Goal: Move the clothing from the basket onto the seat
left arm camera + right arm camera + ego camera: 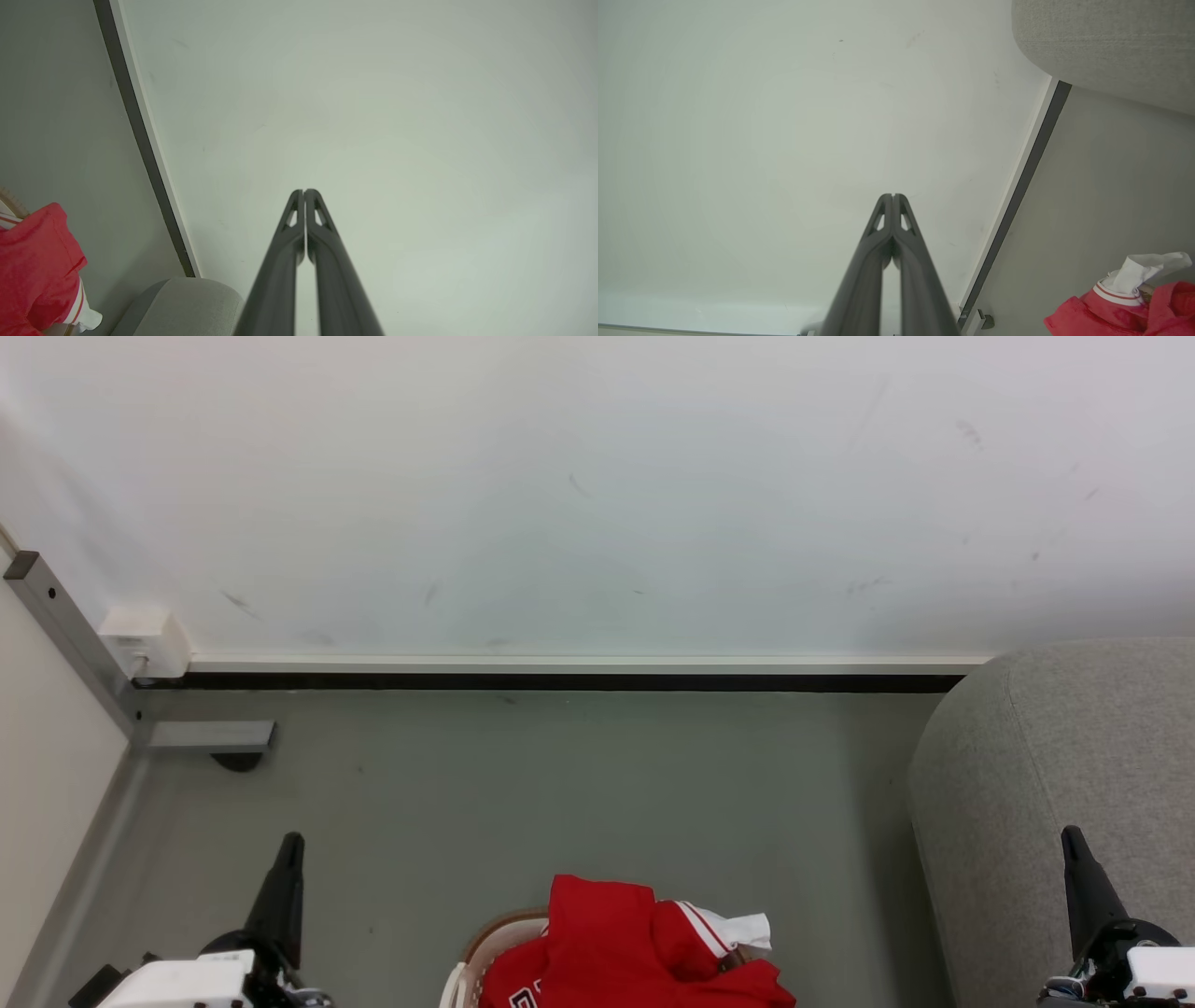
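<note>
Between the two grippers in the head view, at the bottom edge, the clothing (607, 943) lies heaped in the basket (499, 933), with a white sleeve end trailing toward the right gripper's side. The left gripper (293, 842) and the right gripper (1070, 835) each point upward with fingers pressed together and grip nothing. Both are well apart from the red top. The right gripper's tip shows against the grey fabric of the seat (1055, 747).

Along the left wrist view, the left gripper (304, 192) is closed tip to tip and empty, aimed at a pale wall (397, 116). The clothing (32, 261) sits far off to the lower left of the fingers, and the seat (187, 303) rounds in just left of their base.

Along the right wrist view, the right gripper (893, 196) is likewise closed and empty. The seat (1111, 46) lies high to the right of its tip, and the clothing (1111, 312) low to the right, well clear.
</note>
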